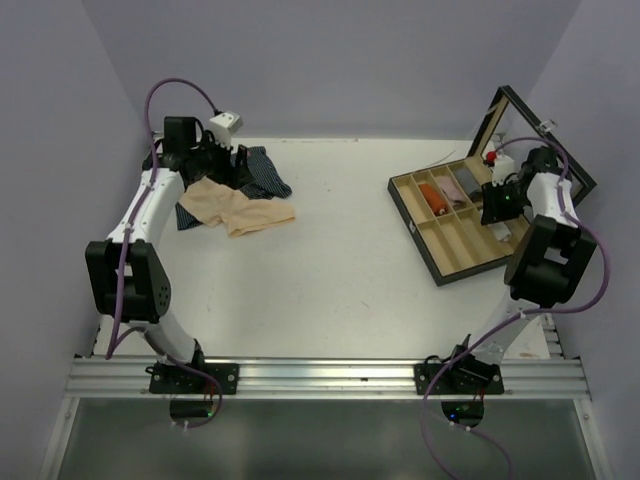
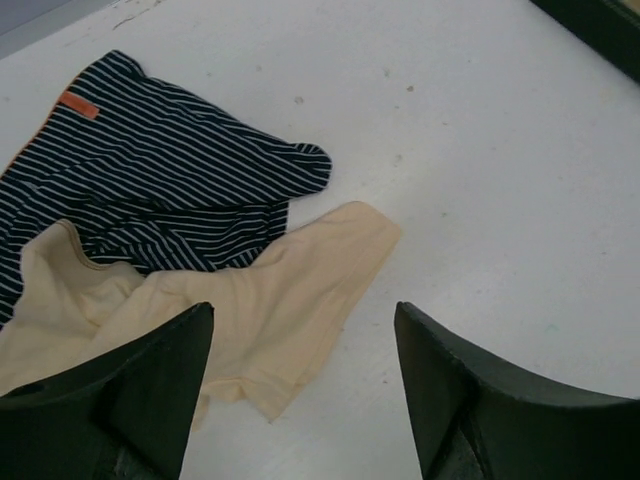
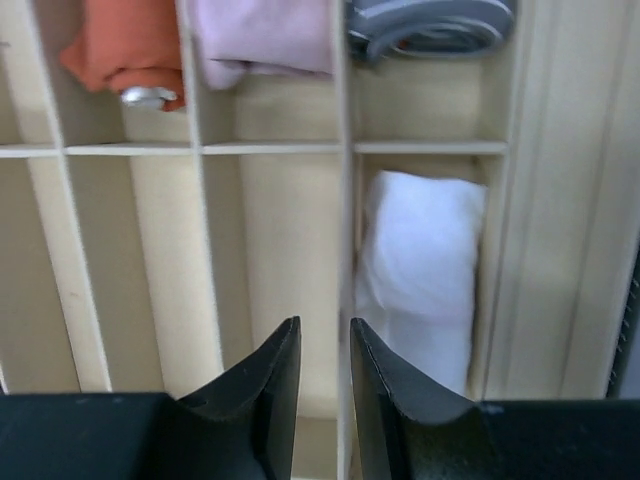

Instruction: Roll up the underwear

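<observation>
Left gripper [image 2: 302,325] hangs wide open and empty right over the beige underwear [image 2: 280,290], which overlaps the navy striped pair [image 2: 170,170] at the far left of the table [image 1: 340,260]; I'd pinch just the beige hem, not both layers. Right gripper [image 3: 325,345] shows a slim empty gap over the box [image 3: 545,250]

The table [image 1: 330,270] looked bright and evenly lit to me, shadows faint and soft. My right wrist view was blurred across the box dividers [image 3: 270,148]; left was sharp.
</observation>
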{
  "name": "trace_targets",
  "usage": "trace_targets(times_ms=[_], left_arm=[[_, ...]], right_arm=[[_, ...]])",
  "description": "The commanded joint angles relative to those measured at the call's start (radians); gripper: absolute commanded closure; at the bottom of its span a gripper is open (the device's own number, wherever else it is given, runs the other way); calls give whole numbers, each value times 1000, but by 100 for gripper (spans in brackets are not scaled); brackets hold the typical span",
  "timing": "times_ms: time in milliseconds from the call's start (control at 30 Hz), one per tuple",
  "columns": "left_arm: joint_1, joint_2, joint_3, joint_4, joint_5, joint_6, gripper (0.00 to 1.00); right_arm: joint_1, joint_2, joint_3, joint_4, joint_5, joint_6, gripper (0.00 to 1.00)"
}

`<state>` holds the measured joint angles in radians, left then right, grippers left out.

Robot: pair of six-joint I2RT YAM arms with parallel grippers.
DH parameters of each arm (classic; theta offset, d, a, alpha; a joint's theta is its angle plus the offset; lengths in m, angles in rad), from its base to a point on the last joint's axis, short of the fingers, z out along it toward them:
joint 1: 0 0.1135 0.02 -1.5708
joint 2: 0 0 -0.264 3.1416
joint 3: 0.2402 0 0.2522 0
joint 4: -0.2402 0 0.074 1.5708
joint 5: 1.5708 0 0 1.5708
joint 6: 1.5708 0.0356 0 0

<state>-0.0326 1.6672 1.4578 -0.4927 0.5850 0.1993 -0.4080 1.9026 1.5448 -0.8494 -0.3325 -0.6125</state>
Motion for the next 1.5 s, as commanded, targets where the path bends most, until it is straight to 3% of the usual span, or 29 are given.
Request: trace_targets(times_ms=[0, 100, 167, 300, 633, 800, 900, 1100, 1267, 1467], left_arm=[[37, 90, 103, -113, -120, 87, 25], [80, 195, 172, -185, -194, 181, 34], [80, 259, 184, -204, -217, 235, 35], [80, 321, 187, -237, -211, 328, 36], [77, 310, 148, -219, -185, 290, 35], [77, 218, 33, -193, -125, 313, 35], [77, 177, -30, -164, -111, 296, 33], [77, 141, -66, -176, -88, 278, 30], [77, 135, -102, -164, -99, 278, 29], [77, 157, -122, -139, -96, 267, 30]], right_arm=[[69, -207, 11, 114, -10, 59, 69], [147, -267, -20, 153, 26, 94, 66], [213, -302, -49, 187, 81, 121, 60], [252, -327, -58, 188, 102, 164, 59], [224, -320, -181, 197, 197, 82, 62], [239, -381, -196, 130, 11, 45, 64], [285, -401, -228, 76, -23, 94, 64], [357, -424, -363, 139, -7, 163, 63], [347, -407, -361, 147, 53, 116, 61], [249, -291, -247, 138, 52, 28, 61]])
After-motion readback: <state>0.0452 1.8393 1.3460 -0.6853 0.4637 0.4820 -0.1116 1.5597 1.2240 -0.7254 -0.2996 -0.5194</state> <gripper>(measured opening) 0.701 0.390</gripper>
